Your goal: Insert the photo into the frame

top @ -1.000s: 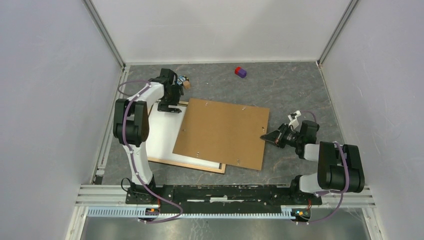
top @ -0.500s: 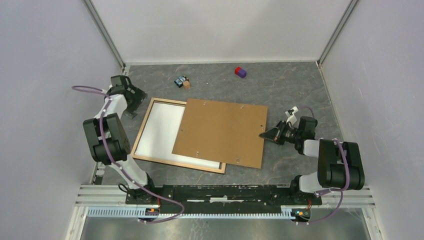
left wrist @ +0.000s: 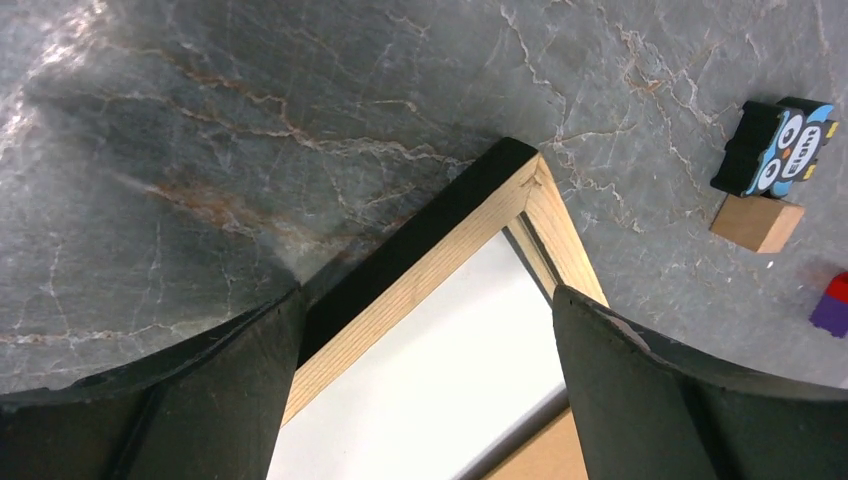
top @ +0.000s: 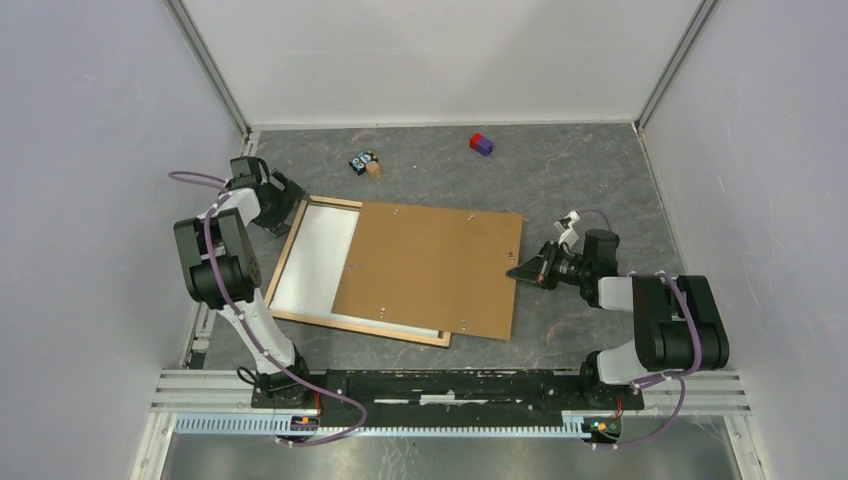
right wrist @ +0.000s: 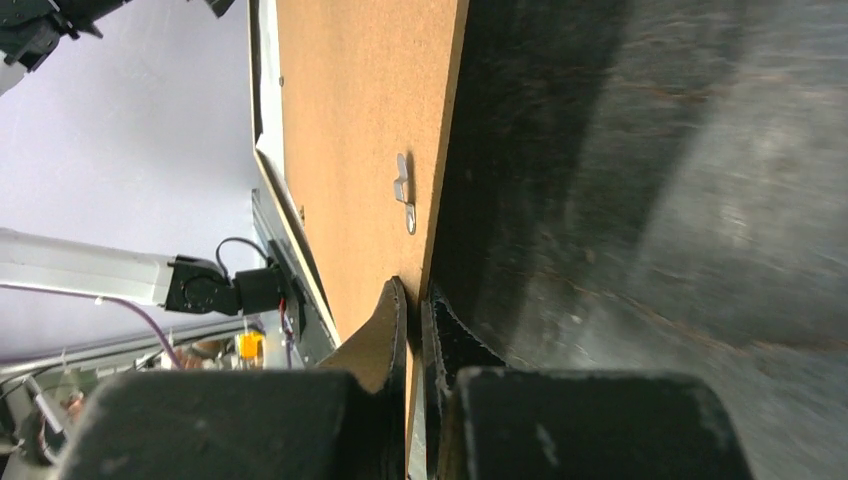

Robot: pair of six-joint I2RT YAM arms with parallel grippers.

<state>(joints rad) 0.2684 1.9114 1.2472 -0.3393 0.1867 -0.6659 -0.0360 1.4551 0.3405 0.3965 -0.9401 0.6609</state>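
Right gripper [top: 520, 271] is pinching the right edge of the flat brown backing board [top: 430, 265], which is lying partly over the thin light-wood rectangular frame [top: 350, 327]. The white-side-up photo sheet [top: 312, 255] is sitting inside it. Left gripper [left wrist: 425, 300] is spread wide, straddling the frame's far-left corner.

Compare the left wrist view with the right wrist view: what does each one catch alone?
Left wrist only: the open left gripper straddling the corner of the frame, and an owl-faced block. Right wrist only: the right gripper pinching the backing board at its edge, near a metal clip. Both: backing board, stone-patterned tabletop.
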